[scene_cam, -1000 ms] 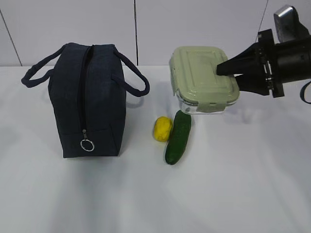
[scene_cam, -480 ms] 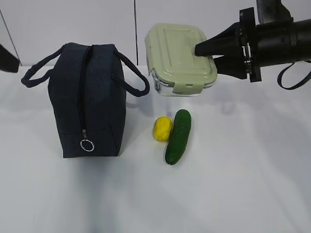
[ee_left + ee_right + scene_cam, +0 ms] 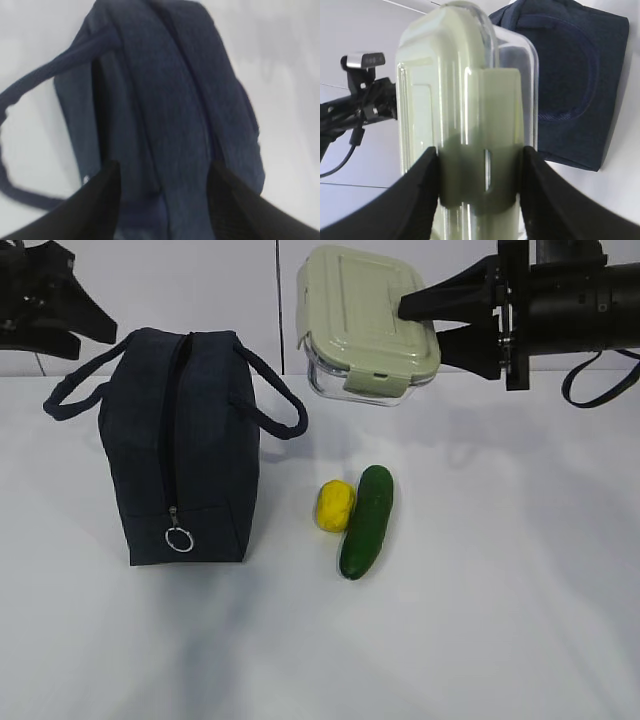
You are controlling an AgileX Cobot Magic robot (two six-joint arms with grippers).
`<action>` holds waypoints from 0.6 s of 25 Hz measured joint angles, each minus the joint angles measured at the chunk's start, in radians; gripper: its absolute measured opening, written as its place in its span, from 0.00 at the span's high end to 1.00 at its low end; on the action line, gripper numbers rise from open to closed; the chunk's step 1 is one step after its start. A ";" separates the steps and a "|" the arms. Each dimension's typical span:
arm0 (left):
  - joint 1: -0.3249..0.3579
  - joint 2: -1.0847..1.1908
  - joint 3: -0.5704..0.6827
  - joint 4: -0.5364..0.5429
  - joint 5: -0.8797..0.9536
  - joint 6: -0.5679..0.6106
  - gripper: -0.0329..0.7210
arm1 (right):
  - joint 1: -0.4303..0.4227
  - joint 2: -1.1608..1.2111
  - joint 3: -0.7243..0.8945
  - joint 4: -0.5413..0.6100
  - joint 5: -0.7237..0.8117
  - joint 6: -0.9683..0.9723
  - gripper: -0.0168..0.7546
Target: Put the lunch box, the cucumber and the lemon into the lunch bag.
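Observation:
The lunch box (image 3: 365, 325), clear with a sage-green lid, hangs in the air right of the bag's top, tilted with its lid facing the camera. My right gripper (image 3: 420, 325) is shut on its right end, and the right wrist view shows the lunch box (image 3: 465, 110) clamped by my right gripper (image 3: 480, 152) across a lid latch. The navy lunch bag (image 3: 185, 455) stands upright at the left. The lemon (image 3: 334, 505) and the cucumber (image 3: 366, 522) lie side by side on the table. My left gripper (image 3: 85, 335) hovers open above the bag's left handle, and my left gripper (image 3: 164, 167) holds nothing over the lunch bag (image 3: 165, 100).
The bag's ring pull (image 3: 179, 538) hangs low on its near end, and its loop handles (image 3: 285, 410) stick out to both sides. A white table (image 3: 500, 590) carries everything, with a white panelled wall behind. The left arm (image 3: 365, 105) shows beyond the box in the right wrist view.
The right gripper has lifted the lunch box off the table and carried it up and to the left. The left gripper has come into view at the upper left.

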 joint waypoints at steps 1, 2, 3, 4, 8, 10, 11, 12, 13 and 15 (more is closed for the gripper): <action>0.000 0.023 -0.015 -0.022 0.000 0.007 0.45 | 0.000 0.000 0.000 0.000 0.000 0.000 0.52; -0.002 0.042 -0.032 -0.039 0.000 0.011 0.45 | 0.000 0.000 0.000 0.002 0.000 0.000 0.52; -0.006 0.065 -0.046 -0.046 -0.002 0.016 0.45 | 0.000 0.000 0.000 0.004 0.000 0.000 0.52; -0.006 0.080 -0.058 -0.053 -0.002 0.021 0.45 | 0.000 0.000 0.000 0.006 0.000 0.000 0.52; -0.006 0.144 -0.085 -0.068 0.000 0.027 0.45 | 0.000 0.000 0.000 0.039 0.000 0.000 0.52; -0.006 0.166 -0.087 -0.068 0.000 0.028 0.46 | 0.000 0.000 0.000 0.053 0.000 0.000 0.52; -0.006 0.176 -0.087 -0.068 0.000 0.028 0.48 | 0.000 0.000 0.000 0.058 0.000 0.000 0.52; -0.006 0.185 -0.087 -0.068 0.000 0.028 0.51 | 0.000 0.000 0.000 0.063 0.000 0.000 0.52; -0.006 0.192 -0.087 -0.068 0.000 0.028 0.56 | 0.000 0.000 0.000 0.068 0.000 0.000 0.52; -0.006 0.209 -0.087 -0.068 0.007 0.029 0.67 | 0.000 0.000 0.000 0.083 0.000 0.000 0.52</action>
